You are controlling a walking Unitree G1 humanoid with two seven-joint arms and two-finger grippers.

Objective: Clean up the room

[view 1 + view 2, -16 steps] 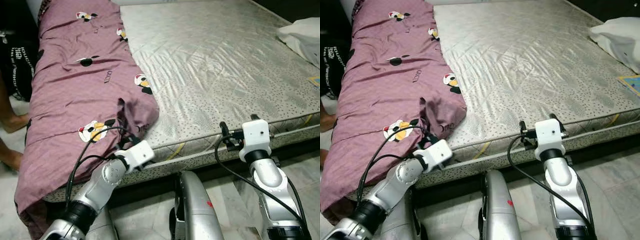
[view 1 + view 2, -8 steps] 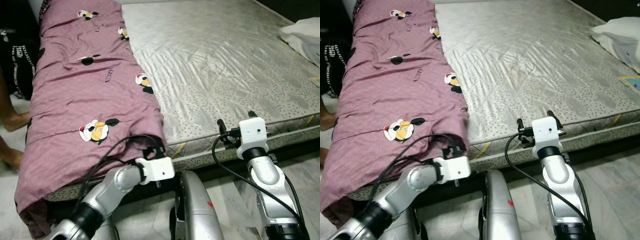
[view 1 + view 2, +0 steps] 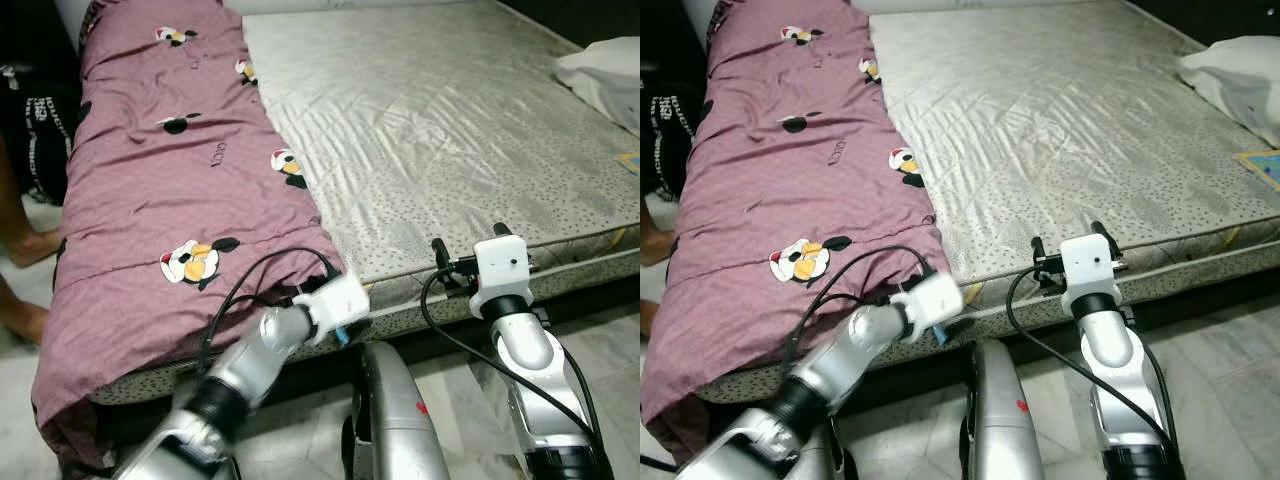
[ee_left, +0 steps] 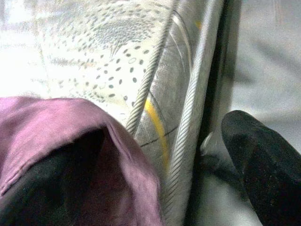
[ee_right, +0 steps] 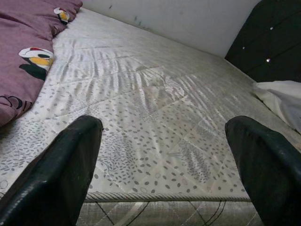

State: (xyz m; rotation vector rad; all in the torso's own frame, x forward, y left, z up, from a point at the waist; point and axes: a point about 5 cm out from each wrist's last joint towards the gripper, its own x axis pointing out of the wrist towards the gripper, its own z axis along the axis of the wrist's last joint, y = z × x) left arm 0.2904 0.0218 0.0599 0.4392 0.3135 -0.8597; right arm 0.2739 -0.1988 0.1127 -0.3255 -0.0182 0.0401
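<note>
At the mattress [image 3: 430,130] edge, the left claw [image 4: 155,188] has one finger tucked under the purple blanket [image 3: 170,190] corner, the other finger [image 4: 263,165] out over the floor, so it's spread apart. Risk: that slippery fabric may slide off if it pulls before closing. Right claw [image 5: 169,160] hovers wide apart, blanket well off to its side.

Bare mattress [image 3: 430,130] carries a purple blanket [image 3: 170,200] and white pillow [image 3: 605,75]
</note>
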